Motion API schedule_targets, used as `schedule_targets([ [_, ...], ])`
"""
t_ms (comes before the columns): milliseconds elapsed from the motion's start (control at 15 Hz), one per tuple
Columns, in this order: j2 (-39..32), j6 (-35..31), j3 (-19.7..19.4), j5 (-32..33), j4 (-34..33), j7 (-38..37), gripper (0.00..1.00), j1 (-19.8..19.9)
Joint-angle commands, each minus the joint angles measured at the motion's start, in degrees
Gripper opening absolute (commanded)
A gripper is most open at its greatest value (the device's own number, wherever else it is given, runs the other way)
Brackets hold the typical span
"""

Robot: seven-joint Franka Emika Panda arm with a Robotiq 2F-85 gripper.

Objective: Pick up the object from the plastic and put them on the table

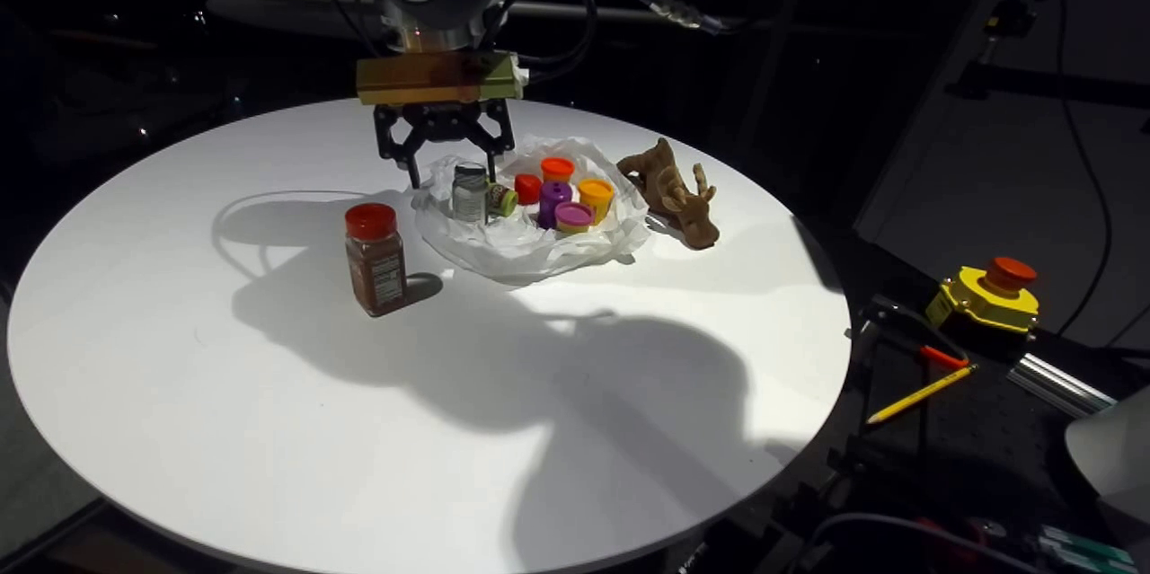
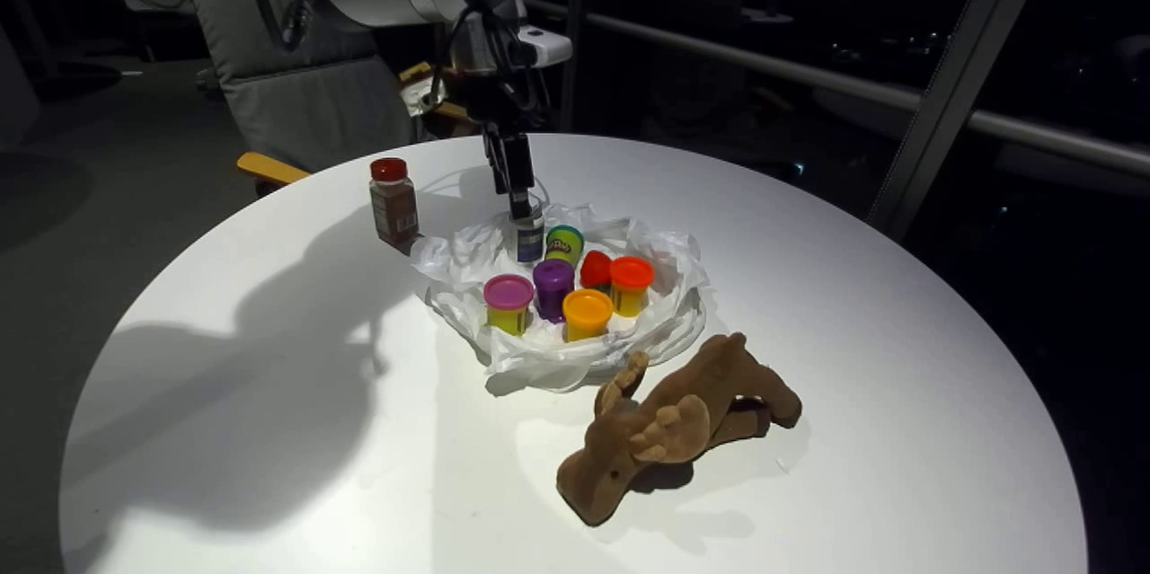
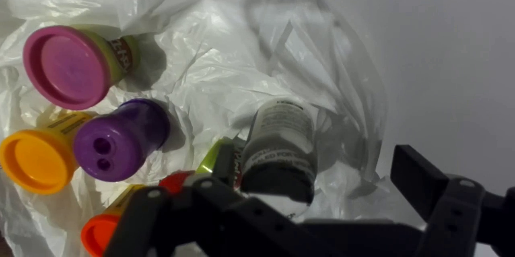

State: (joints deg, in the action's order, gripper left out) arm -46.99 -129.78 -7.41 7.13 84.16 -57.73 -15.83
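Observation:
My gripper (image 1: 454, 181) stands open at the plastic (image 1: 539, 267), with the grey-white can (image 3: 281, 132) upright between its spread fingers. In the wrist view the can sits close to the left fingertip (image 3: 223, 160); the right one is well apart. Around it on the plastic are a green-yellow piece (image 2: 565, 243), a purple piece (image 2: 553, 288), an orange-lidded tub (image 2: 588, 312), a pink-lidded tub (image 2: 508, 294), a red piece (image 2: 595, 270) and a red-lidded tub (image 2: 632, 276). On the white table (image 1: 225, 430), off the plastic, are the red-capped brown jar (image 1: 375, 264) and the brown figure (image 2: 674, 421).
A grey chair (image 2: 296, 80) is behind the table's edge. Past the rim in an exterior view lie a yellow box with a red button (image 1: 986, 297) and a pencil (image 1: 921, 394). The arm's shadow darkens part of the tabletop.

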Motion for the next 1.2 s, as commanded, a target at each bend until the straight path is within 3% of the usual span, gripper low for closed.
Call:
schedule_targets([
  [0,-0.98,-1.77,-1.85,2.49,-1.78,-4.42,0.74,-1.45],
  [467,0.23,-0.54,-2.19,5.0,-0.96,-9.48,0.22,-2.03],
  [600,3.21,0.08,-1.94,5.17,1.93,-10.02,0.2,-2.65],
  [667,8.51,-0.15,-1.81,5.14,7.25,-7.65,0.2,-1.37],
  [867,16.02,-0.61,-1.21,6.23,14.78,-7.58,0.2,-2.19],
  [1133,27.34,-2.35,4.63,3.96,26.27,-0.2,0.2,0.06],
])
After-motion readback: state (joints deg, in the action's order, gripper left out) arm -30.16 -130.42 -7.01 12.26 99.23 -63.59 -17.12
